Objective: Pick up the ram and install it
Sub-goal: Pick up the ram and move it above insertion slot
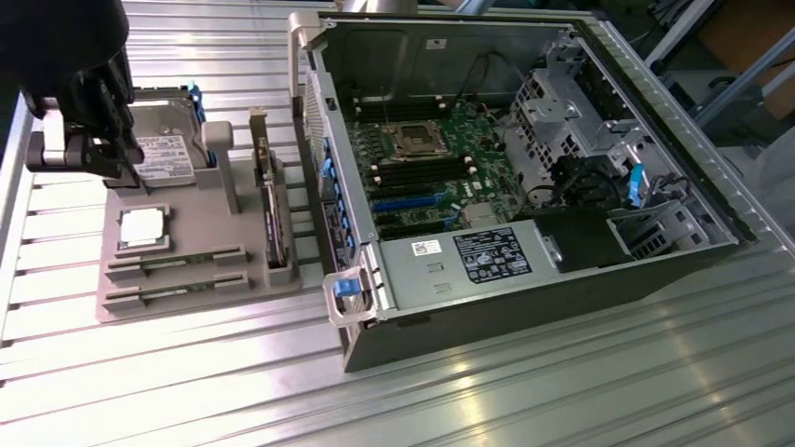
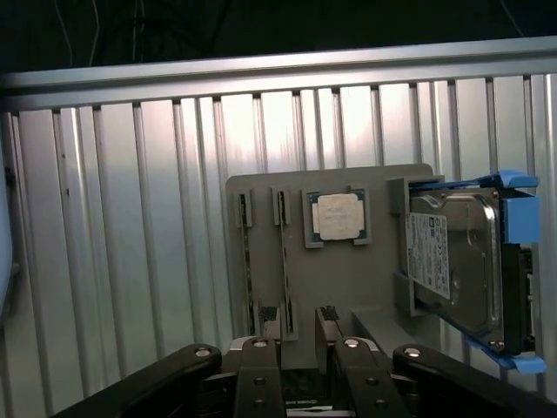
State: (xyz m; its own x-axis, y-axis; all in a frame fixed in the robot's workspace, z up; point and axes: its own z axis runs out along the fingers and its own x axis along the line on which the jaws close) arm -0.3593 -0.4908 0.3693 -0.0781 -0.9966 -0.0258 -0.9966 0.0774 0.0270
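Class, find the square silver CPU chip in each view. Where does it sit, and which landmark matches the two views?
Exterior view: the CPU chip lies on the grey tray at the exterior view's left, between the hard drive and the ram sticks.
Wrist view: the CPU chip lies on the grey tray, between the ram sticks and the hard drive.
Shared landmark: the hard drive.

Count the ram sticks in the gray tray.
2. One ram stick sits in the slot beside the CPU chip; the second ram stick lies in the next slot, by the edge of the gray tray. Others may be hidden.
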